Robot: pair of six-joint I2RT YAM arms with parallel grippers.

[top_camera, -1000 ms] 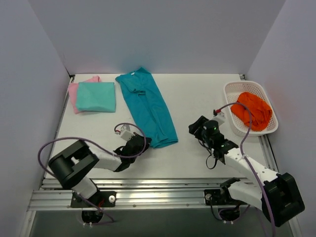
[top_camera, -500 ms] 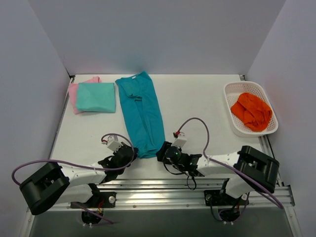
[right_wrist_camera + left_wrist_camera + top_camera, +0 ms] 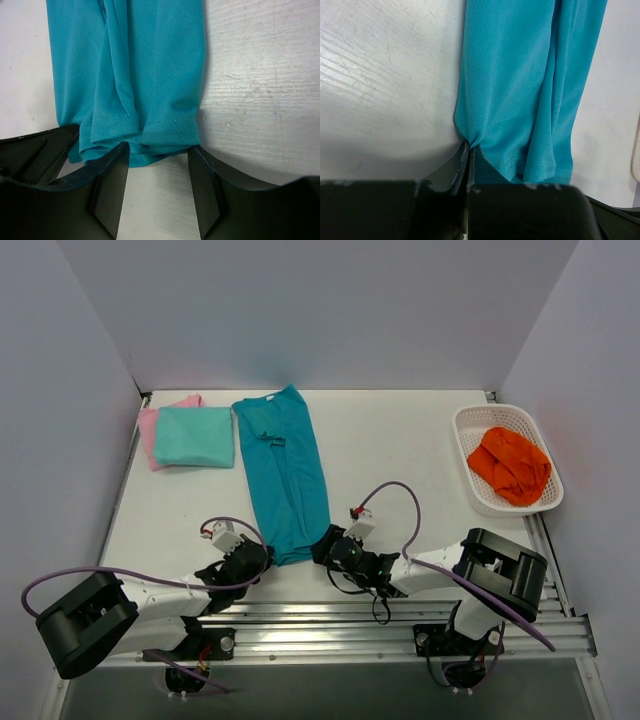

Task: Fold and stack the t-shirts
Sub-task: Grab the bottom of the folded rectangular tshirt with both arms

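A deep teal t-shirt (image 3: 285, 475), folded into a long strip, lies from the back of the table toward the near edge. My left gripper (image 3: 258, 557) is shut on its near left corner; the left wrist view shows the cloth (image 3: 520, 90) pinched between the jaws (image 3: 470, 149). My right gripper (image 3: 322, 548) is open at the near right corner, its fingers either side of the hem (image 3: 150, 125), not closed on it. A folded aqua-mint tee (image 3: 195, 436) lies on a pink tee (image 3: 150, 430) at the back left.
A white basket (image 3: 478, 492) at the right holds an orange cloth (image 3: 511, 465). Grey walls enclose the table at the back and sides. A metal rail (image 3: 320, 618) runs along the near edge.
The left arm, already at the strip's near end, moved a little left and toward the near edge; the right one came over to that end from the basket side. The teal strip straightened and its near end shifted left.
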